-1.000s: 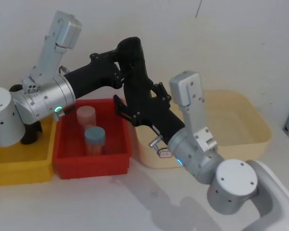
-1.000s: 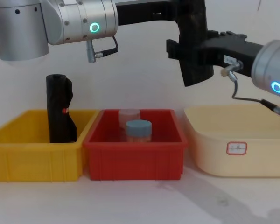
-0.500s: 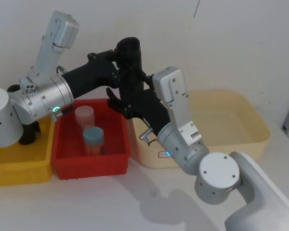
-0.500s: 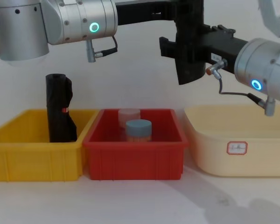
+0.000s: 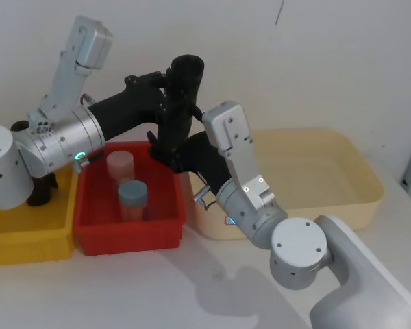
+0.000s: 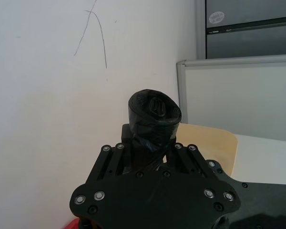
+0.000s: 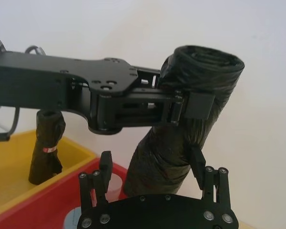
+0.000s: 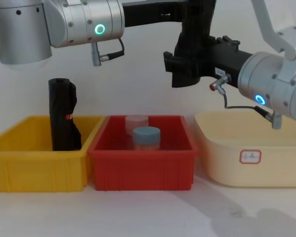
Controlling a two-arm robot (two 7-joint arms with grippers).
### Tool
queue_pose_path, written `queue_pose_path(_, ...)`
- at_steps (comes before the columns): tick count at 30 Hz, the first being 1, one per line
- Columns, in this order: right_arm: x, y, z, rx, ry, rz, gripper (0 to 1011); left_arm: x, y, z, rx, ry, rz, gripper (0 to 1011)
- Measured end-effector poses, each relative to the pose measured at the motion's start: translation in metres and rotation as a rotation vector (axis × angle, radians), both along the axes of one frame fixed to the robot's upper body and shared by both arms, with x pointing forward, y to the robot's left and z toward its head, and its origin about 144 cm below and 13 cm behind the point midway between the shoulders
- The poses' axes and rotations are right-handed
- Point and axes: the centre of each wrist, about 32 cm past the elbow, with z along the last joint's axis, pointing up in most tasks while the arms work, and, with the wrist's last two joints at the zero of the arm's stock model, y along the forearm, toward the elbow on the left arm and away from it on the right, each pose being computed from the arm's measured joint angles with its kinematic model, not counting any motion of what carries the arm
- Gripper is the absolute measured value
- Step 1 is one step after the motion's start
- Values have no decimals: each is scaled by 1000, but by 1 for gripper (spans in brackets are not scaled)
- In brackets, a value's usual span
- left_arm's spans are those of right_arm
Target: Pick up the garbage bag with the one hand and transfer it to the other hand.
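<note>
Top centre of the head view, the left tool [image 5: 166,103] is clamped on the upper part of the garbage bag [image 5: 186,72], aloft over the red bin [image 5: 96,233]. The right tool [image 5: 166,147] flanks its lower part, fingers [image 7: 105,164] spread.

Two black plastic-bag rolls: a thick garbage bag [image 5: 185,75] and a slimmer red-marked roll [image 8: 63,116]. Three plastic bins: yellow bin [image 8: 34,173], red bin [image 8: 143,170], cream bin [image 8: 227,163]. Two small jars: blue-capped jar [image 8: 146,136], pale pink jar [image 8: 136,121].
</note>
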Motion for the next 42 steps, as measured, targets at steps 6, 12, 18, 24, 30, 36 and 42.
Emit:
queue_pose_path(6,3,-1,-2,-7,10,-13,1001,0,0,0,0,0,-1,371)
queue_pose_path(12,4,-4,-3,-4,22,-26,1001,0,0,0,0,0,-3,371)
queue_pose_path(18,6,-6,-4,22,51,-35,1001,0,0,0,0,0,-3,371)
queue_pose_path(24,7,-10,-3,84,104,-34,1001,0,0,0,0,0,-2,371)
queue_pose_path(30,7,-12,1,160,156,-18,1001,0,0,0,0,0,-2,371)
queue_pose_path(36,7,-12,6,217,192,0,1001,0,0,0,0,0,-2,371)
queue_pose_path(42,8,-9,11,271,224,21,1001,0,0,0,0,0,-1,371)
